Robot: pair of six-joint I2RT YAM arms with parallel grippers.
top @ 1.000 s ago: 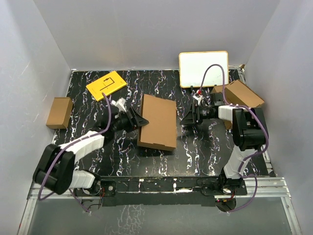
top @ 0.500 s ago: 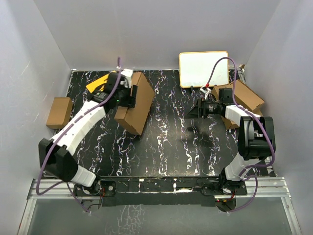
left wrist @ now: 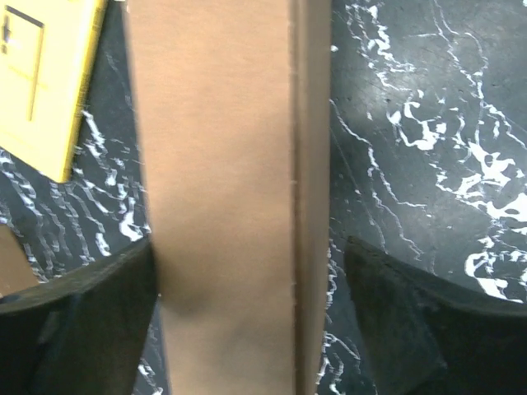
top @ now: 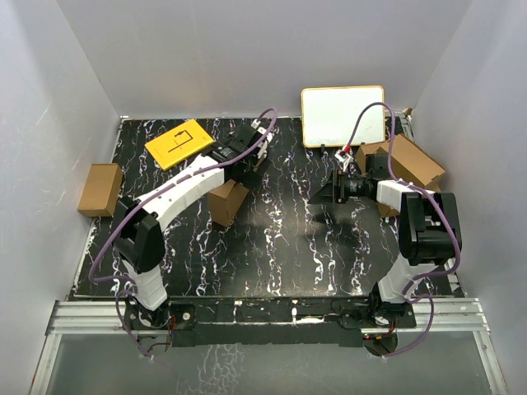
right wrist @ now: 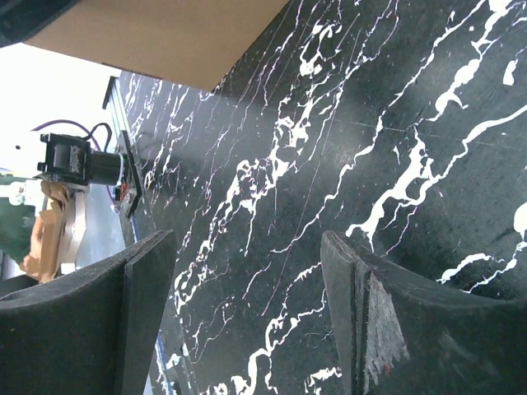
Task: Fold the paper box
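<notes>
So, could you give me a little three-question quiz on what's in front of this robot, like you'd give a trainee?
1. True or false: the jaws of the right arm are gripping cardboard.
2. Which arm has the paper box between its jaws? A) left arm B) right arm C) neither
3. What colour is the flat card with black lines?
Key: 1 false; 2 A; 3 yellow.
</notes>
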